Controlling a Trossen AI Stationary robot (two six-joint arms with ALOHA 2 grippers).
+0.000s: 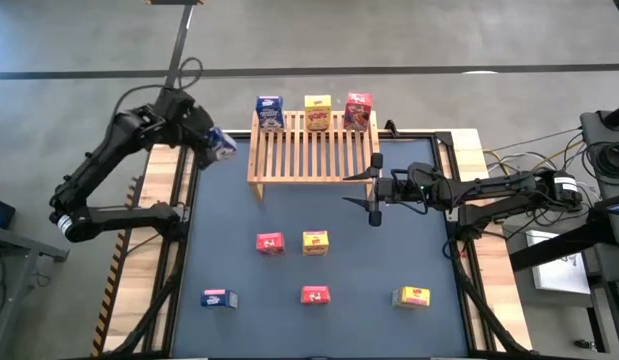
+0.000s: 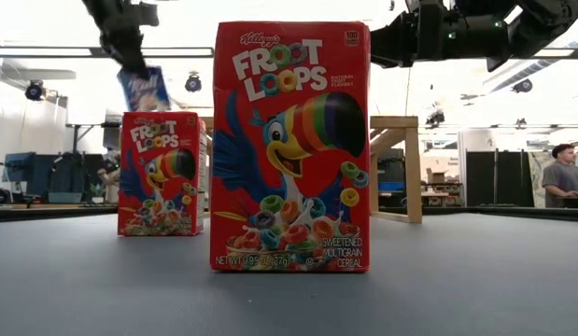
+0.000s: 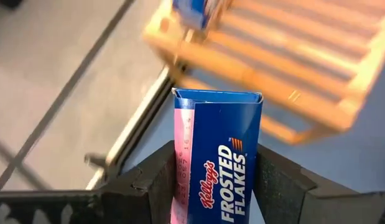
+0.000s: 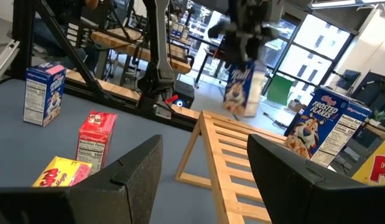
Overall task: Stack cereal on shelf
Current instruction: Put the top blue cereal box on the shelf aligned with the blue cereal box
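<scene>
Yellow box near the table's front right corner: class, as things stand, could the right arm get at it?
Probably yes. The right end effector hangs open and empty by the shelf, and the yellow box lies apart from the other boxes, with bare table between them.

The shelf point(image 3: 285, 68) is blurred in the left wrist view, its far end cut off.

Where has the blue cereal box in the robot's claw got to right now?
In the high view, the blue box hangs in the left gripper, just off the shelf's left end.
</scene>
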